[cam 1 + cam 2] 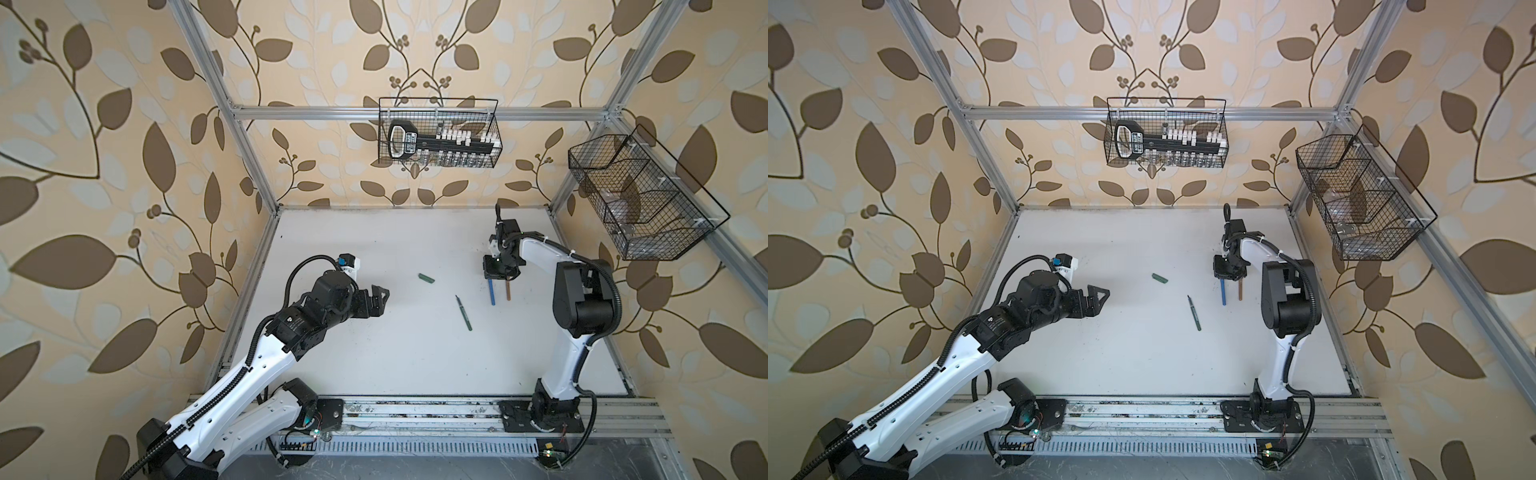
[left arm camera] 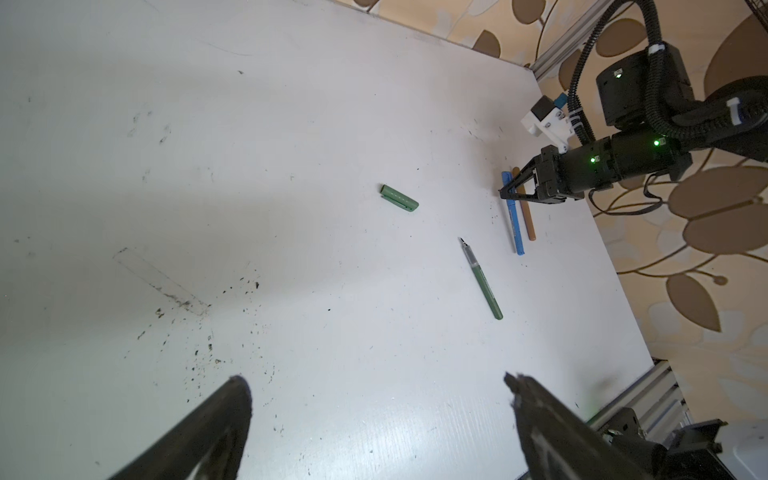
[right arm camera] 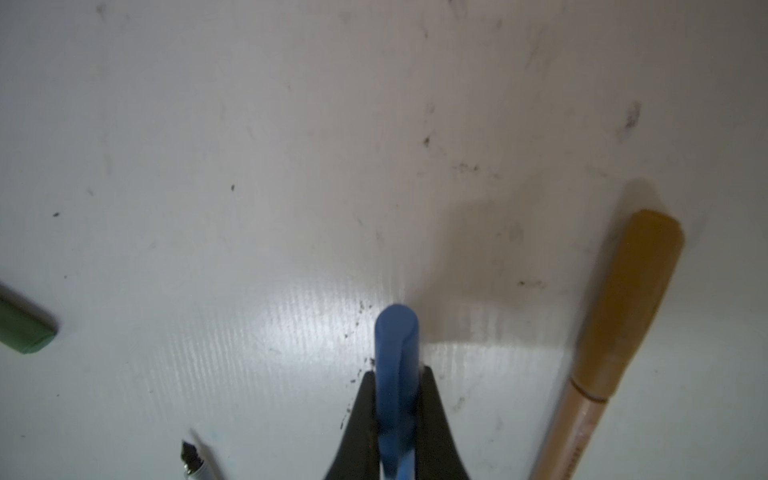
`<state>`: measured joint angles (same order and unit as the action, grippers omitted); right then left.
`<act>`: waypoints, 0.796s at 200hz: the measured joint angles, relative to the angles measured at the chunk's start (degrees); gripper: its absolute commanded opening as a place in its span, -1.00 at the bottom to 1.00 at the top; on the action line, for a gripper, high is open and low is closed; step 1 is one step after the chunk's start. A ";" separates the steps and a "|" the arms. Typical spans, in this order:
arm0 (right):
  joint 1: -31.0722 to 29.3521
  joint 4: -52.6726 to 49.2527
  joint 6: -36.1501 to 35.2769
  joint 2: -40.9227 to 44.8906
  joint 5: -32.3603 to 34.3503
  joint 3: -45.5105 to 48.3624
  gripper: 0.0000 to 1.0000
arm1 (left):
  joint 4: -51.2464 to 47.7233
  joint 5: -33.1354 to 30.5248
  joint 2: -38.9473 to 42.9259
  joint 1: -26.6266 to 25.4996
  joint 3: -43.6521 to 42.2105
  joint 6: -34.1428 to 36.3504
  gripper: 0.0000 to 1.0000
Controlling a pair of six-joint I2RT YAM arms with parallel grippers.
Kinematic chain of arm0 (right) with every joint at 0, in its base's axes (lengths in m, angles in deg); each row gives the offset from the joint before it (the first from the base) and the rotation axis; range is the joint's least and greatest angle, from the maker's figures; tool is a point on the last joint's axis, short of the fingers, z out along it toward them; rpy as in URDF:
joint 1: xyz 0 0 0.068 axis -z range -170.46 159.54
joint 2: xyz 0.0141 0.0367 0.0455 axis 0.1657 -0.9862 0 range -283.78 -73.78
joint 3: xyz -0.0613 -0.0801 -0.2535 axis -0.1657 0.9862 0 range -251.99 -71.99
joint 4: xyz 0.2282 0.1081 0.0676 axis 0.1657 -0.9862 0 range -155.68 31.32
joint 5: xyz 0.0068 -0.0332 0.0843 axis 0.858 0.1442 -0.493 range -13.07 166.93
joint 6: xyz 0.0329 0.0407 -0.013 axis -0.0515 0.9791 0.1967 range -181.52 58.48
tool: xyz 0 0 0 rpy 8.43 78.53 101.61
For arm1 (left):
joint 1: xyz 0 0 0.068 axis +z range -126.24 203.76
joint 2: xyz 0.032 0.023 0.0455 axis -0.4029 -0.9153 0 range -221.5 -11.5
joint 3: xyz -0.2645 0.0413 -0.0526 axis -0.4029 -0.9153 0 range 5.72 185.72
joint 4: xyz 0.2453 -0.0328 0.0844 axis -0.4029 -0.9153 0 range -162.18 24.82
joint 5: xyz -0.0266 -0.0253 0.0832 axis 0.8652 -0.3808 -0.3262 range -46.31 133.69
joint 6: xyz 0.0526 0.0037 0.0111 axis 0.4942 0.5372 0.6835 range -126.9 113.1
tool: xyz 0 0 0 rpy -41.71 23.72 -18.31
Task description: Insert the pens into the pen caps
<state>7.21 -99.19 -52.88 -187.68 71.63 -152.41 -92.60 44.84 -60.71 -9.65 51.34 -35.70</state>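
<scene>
A dark green pen [image 1: 463, 313] lies uncapped on the white table [image 1: 374, 365], dark tip toward the back. Its green pen cap [image 1: 427, 278] lies apart, to the left and farther back. At the right, a blue pen [image 1: 491, 292] and an orange-brown pen [image 1: 508, 290] lie side by side, both capped. My right gripper [image 1: 500, 277] points down over their far ends. In the right wrist view it [image 3: 397, 374] is shut on the blue pen [image 3: 397, 332], with the orange-brown pen [image 3: 623, 299] beside it. My left gripper [image 1: 381, 300] hovers open and holds nothing, left of the green cap [image 2: 399, 198].
A wire basket [image 1: 438, 133] with a black tool and small white parts hangs on the back wall. Another wire basket [image 1: 640, 199] hangs at the right. An aluminium frame post [image 1: 249, 158] borders the table, and a rail [image 1: 415, 415] runs along the front.
</scene>
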 measured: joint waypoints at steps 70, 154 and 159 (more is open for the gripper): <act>0.57 -0.70 -0.42 -0.83 1.55 -2.54 -0.14 | -2.12 -1.62 -0.72 0.00 -0.02 -0.44 0.98; -8.44 2.21 4.87 30.91 4.76 12.37 0.03 | -1.62 -2.67 -2.75 0.00 0.02 -0.61 0.98; -9.79 2.62 5.46 32.83 4.26 14.40 0.03 | -1.42 -2.67 -2.84 0.00 0.02 -0.72 0.98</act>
<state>-2.58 -96.57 -47.41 -154.86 75.89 -138.01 -94.02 42.17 -63.55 -9.65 51.36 -36.42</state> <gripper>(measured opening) 0.511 0.988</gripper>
